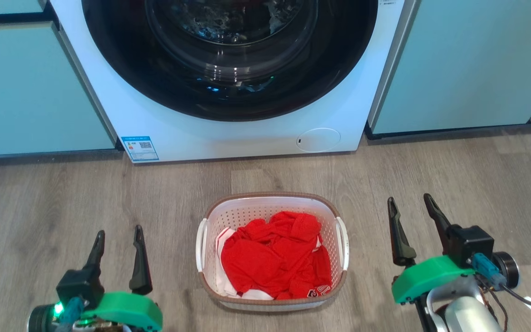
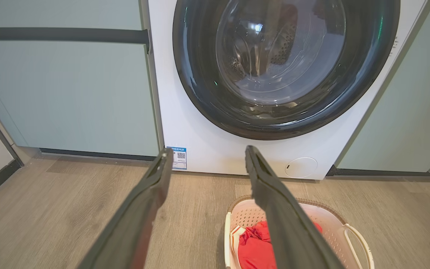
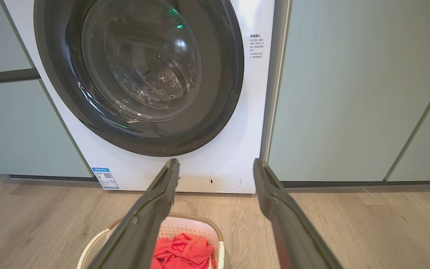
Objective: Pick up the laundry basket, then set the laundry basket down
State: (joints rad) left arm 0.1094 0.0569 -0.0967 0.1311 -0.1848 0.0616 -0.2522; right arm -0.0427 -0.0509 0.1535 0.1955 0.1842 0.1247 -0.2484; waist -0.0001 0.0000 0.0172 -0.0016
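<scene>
White plastic laundry basket point(image 1: 265, 210) sits lower centre on the floor point(image 1: 62, 198), red clothes point(image 1: 270, 258) inside. Left gripper point(image 1: 119, 230) lower left, right gripper point(image 1: 408, 198) lower right: both spread, empty, flanking it, likely staged for a two-handed lift.

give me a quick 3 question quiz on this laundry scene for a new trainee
1. True or false: the left gripper is shut on the laundry basket.
2. What lies in the laundry basket? A) blue towels B) red clothing C) nothing
3. Fill in: the laundry basket stands on the floor in front of the ____.

Key
1. False: the left gripper and the right gripper are both open, one on each side of the basket and apart from it.
2. B
3. washing machine
</scene>
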